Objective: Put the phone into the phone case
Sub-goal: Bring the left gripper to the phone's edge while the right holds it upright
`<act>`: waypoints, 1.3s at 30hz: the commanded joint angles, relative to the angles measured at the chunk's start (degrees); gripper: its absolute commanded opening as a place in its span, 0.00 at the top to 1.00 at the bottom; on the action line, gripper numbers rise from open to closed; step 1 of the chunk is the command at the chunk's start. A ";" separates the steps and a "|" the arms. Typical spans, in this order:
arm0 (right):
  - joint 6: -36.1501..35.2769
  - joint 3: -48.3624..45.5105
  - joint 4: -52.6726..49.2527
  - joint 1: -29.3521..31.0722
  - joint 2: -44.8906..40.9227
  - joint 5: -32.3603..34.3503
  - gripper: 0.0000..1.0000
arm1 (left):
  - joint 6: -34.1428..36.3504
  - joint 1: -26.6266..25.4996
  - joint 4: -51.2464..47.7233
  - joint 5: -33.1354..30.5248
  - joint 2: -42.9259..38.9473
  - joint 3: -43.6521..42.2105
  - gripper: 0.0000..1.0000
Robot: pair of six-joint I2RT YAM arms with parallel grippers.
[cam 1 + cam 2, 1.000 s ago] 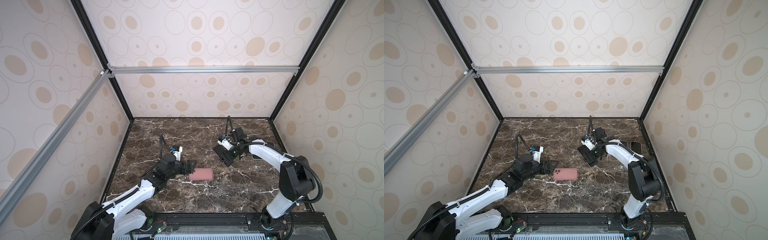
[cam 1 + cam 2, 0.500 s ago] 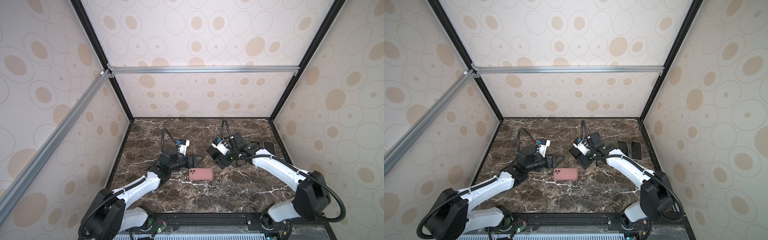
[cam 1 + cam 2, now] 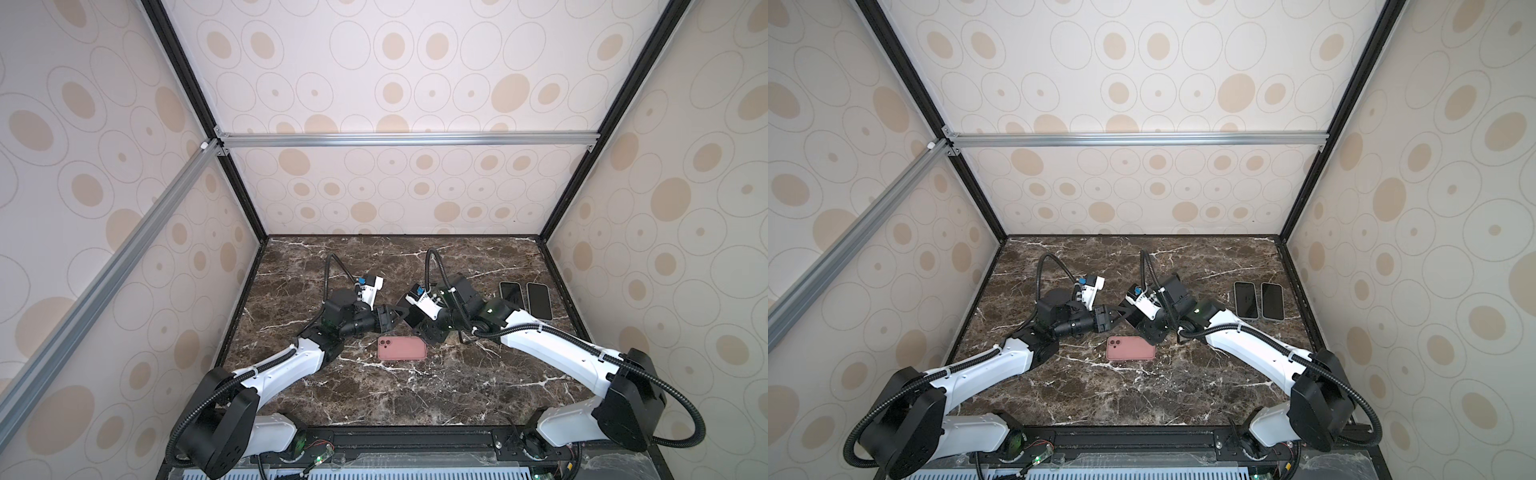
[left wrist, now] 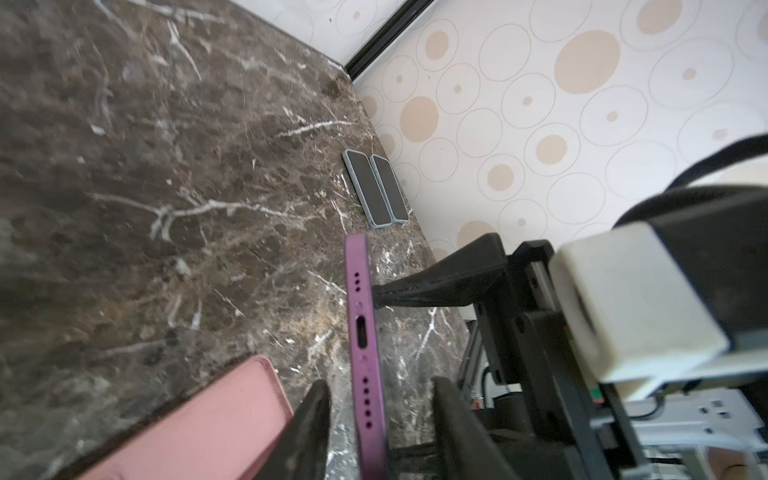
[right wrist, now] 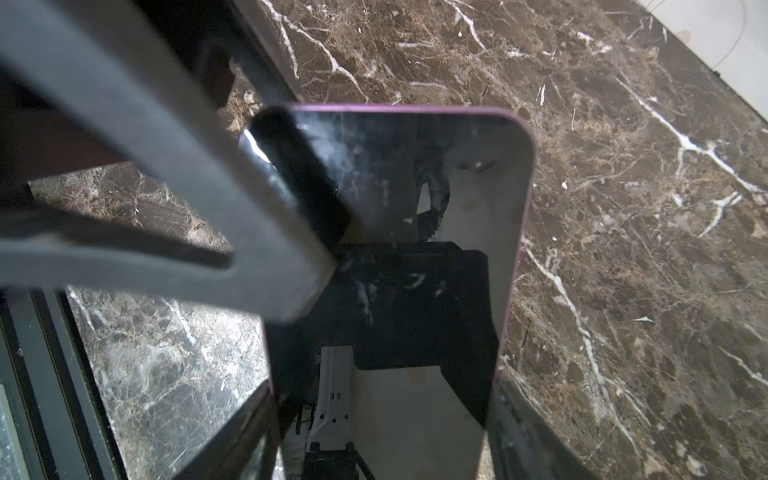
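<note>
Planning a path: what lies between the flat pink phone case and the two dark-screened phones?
The left wrist view shows a slim purple phone held edge-on between the pink phone case and the two dark-screened phones.

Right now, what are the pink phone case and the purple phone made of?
The pink phone case is probably soft silicone or rubbery plastic: it looks matte, with no glare and rounded corners. The purple phone has an edge that looks like satin-finished metal, with neat speaker holes and a port. Its front looks like glossy glass, since it shows clear reflections.
</note>
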 commanded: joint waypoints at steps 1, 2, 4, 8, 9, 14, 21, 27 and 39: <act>0.38 0.13 2.76 0.93 -1.32 1.66 1.00 | -0.80 0.61 2.02 0.69 -0.32 2.20 0.73; 0.54 0.02 2.92 1.02 -1.33 1.91 1.00 | -0.87 0.69 2.06 0.71 -0.41 2.14 0.75; 0.67 0.10 3.17 1.19 -1.32 2.40 1.00 | -0.83 0.82 2.02 0.81 -0.52 2.19 0.79; 0.85 0.18 3.16 1.20 -1.12 1.86 0.91 | -0.75 1.01 1.80 0.93 -0.48 2.24 0.94; 0.81 0.26 3.04 1.17 -0.97 1.53 0.86 | -0.59 0.98 1.50 1.12 -0.33 2.42 0.97; 0.03 0.80 0.92 1.19 -1.09 0.41 0.49 | 0.23 1.20 0.49 1.70 -0.21 3.28 1.00; -1.80 0.54 -2.87 1.18 -3.78 0.79 0.00 | 5.17 1.63 -4.00 3.19 0.17 6.12 1.00; -2.74 0.13 -5.34 0.91 -8.68 0.39 0.00 | 11.99 2.09 -11.23 5.32 1.08 10.94 1.00; -5.30 5.68 -17.19 -10.68 -14.25 -23.60 0.11 | 34.39 2.03 -33.97 14.31 -3.18 21.48 1.00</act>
